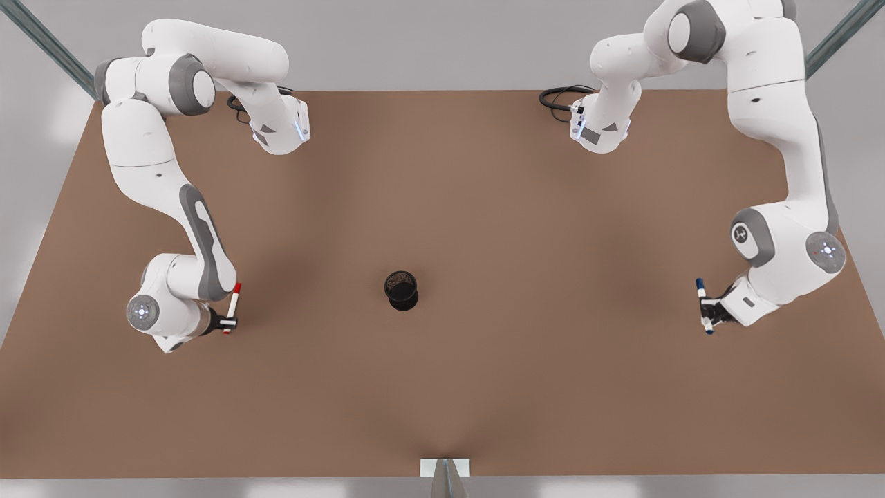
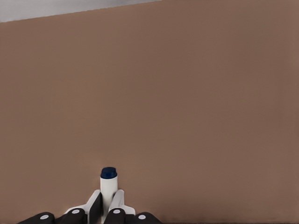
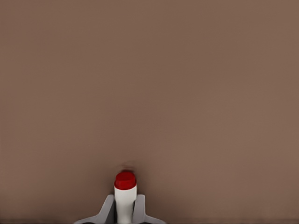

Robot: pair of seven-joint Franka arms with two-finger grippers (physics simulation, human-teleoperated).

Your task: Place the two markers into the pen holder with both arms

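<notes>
1. Front view: the small black cylindrical pen holder (image 1: 402, 290) stands upright near the middle of the flat brown table (image 1: 442, 415), its mouth open upward and nothing in it. It sits between the two arms, so either can reach it.
2. Front view, its right: the left gripper (image 1: 709, 310) is clamped on the thin white-barrelled marker with dark blue cap and end (image 1: 704, 305), gripping the barrel toward its lower half with both blue ends sticking out. The marker is well apart from the holder. I judge the hold on the barrel is meant to leave one end free to go into the cup first.
3. Front view, its left: the right gripper (image 1: 226, 321) is closed on the thin white-barrelled marker with red cap and red end (image 1: 232, 308), grasped near one end, the longer part reaching away from the fingers. It too is well apart from the holder.
4. Left wrist view: the fingers (image 2: 96, 205) pinch the white barrel from both sides, and the blue end (image 2: 109, 173) points out over bare table.
5. Right wrist view: the grey fingers (image 3: 108, 210) close on the white barrel, and the red end (image 3: 125, 180) points out over the table with a faint shadow just past it, so I judge it is held low.
6. Judgement: both markers are grasped; carrying each to the holder remains.
</notes>
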